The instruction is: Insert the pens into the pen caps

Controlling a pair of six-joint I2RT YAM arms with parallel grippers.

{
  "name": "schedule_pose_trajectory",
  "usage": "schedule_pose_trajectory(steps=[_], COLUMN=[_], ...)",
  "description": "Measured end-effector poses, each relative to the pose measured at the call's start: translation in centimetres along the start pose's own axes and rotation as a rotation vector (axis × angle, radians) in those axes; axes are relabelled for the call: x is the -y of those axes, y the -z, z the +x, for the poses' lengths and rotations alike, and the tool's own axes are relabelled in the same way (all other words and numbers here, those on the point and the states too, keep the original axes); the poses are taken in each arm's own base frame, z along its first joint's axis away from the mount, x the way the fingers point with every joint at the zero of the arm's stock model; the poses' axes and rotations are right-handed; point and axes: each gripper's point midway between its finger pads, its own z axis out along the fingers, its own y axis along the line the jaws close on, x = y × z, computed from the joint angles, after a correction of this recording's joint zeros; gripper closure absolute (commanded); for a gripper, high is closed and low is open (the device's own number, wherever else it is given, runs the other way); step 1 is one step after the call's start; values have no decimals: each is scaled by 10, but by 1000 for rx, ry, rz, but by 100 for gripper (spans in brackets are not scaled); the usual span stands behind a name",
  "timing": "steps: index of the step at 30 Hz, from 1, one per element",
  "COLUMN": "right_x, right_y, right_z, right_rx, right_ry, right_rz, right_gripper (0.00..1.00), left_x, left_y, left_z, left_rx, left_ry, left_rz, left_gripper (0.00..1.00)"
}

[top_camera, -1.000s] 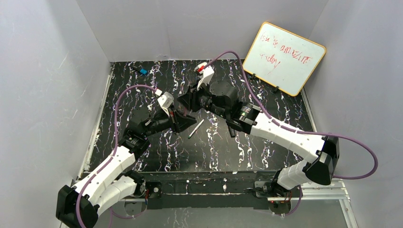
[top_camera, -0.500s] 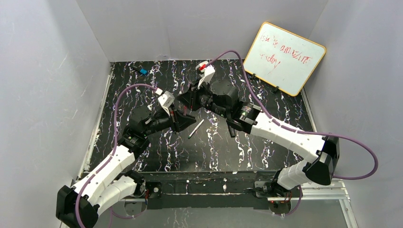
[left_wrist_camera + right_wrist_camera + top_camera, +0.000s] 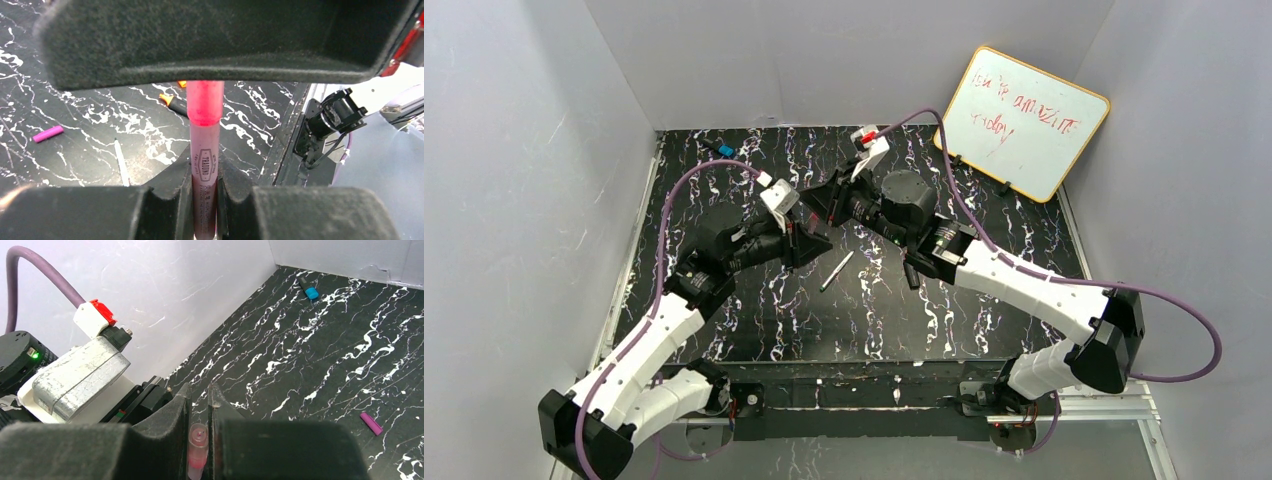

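Nearby, white pen (image 3: 836, 271) and magenta cap (image 3: 371, 423) lie loose; whiteboard (image 3: 1022, 122) leans beyond.

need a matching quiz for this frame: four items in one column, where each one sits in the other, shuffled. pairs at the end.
Items
1. pink-purple pen
2. pale pink cap
3. white pen
4. black piece with blue end

Places
A. near the far left corner of the mat
B. clamped in the left tool
C. loose near the middle of the mat
D. pinched in the right tool

Pairs: 1-B, 2-D, 3-C, 4-A
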Motion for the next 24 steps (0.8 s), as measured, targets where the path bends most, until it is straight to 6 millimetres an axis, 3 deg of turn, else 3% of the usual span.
schedule_pose_trajectory(steps=[18,24], right_x=[9,3], right_y=[-4,-6], right_z=[15,16], right_rx=[40,67], right_ry=[-42,-60], right_rz=[1,-9], right_gripper=[99,99], left_x=[-18,-18], left_y=[5,10], left_z=[13,11], left_rx=[-102,-94], left_ry=[-44,-48], left_rz=[-105,-127], left_gripper=[100,100])
